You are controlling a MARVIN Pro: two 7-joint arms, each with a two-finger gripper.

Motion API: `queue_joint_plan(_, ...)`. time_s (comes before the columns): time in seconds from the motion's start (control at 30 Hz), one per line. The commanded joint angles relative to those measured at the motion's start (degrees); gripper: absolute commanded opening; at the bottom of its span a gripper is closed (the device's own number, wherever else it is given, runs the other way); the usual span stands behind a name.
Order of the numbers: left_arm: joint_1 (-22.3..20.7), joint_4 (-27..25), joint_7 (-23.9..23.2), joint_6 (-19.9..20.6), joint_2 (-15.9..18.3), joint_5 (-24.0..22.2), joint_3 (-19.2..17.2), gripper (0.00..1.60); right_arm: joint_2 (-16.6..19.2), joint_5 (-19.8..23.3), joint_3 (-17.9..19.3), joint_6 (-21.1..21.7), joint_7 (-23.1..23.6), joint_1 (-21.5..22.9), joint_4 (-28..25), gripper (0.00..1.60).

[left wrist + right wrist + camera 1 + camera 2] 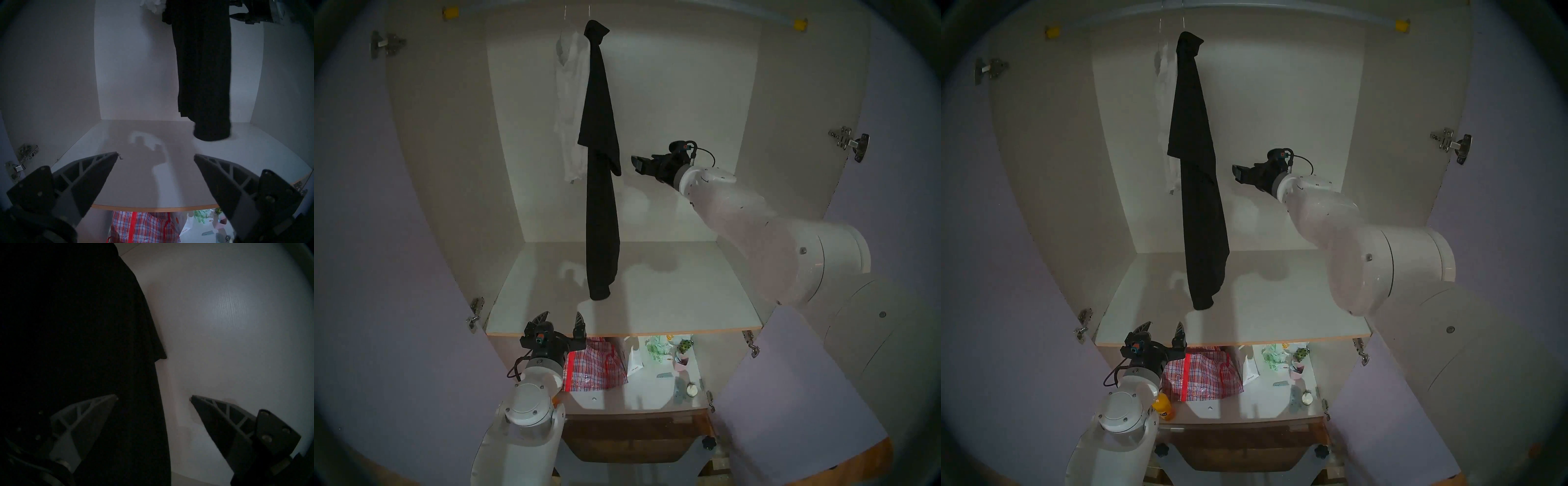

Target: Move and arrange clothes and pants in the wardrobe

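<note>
You see a black shirt (600,163) and white top (570,112) beside your dark right gripper (638,164); below the left gripper (560,322), a red-and-white checked bag (595,368).

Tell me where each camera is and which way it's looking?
Head stereo left: up on the head, facing into the wardrobe; shows both arms, left gripper low, right gripper beside the black shirt.
Head stereo right: almost the same picture.
Left wrist: low at the shelf's edge, looking in and slightly down; both its fingers show.
Right wrist: close beside the black shirt, facing the back panel; both its fingers show.
Shared: all four see the black shirt.
</note>
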Motion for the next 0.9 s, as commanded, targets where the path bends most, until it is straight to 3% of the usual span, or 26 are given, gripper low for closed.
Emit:
queue_joint_plan(0.0,-0.3,-1.8,-0.6,-0.3,0.3,-0.3,0.1,1.6,0.3,-0.8,-0.5,-6.3,-4.3,-1.5,-1.8,1.6)
queue_joint_plan(0.2,-0.3,-1.8,-0.5,-0.3,0.5,-0.6,0.3,1.6,0.1,-0.7,0.6,-10.3,-15.6,-5.0,-2.0,1.6)
queue_joint_plan(0.33,-0.3,-1.8,-0.3,-0.3,0.7,-0.7,0.4,1.6,0.8,-0.2,2.1,-12.0,-16.0,-7.4,-3.1,1.6)
queue_joint_plan(0.63,-0.5,-1.5,0.0,-0.4,0.9,-0.8,0.6,1.6,5.6,1.2,5.9,-14.3,-8.9,-15.1,-5.4,1.6)
queue_joint_plan(0.87,-0.5,-1.5,0.1,-0.4,0.9,-0.9,0.7,1.6,9.0,2.5,7.7,-14.3,1.3,-21.7,-7.6,1.6)
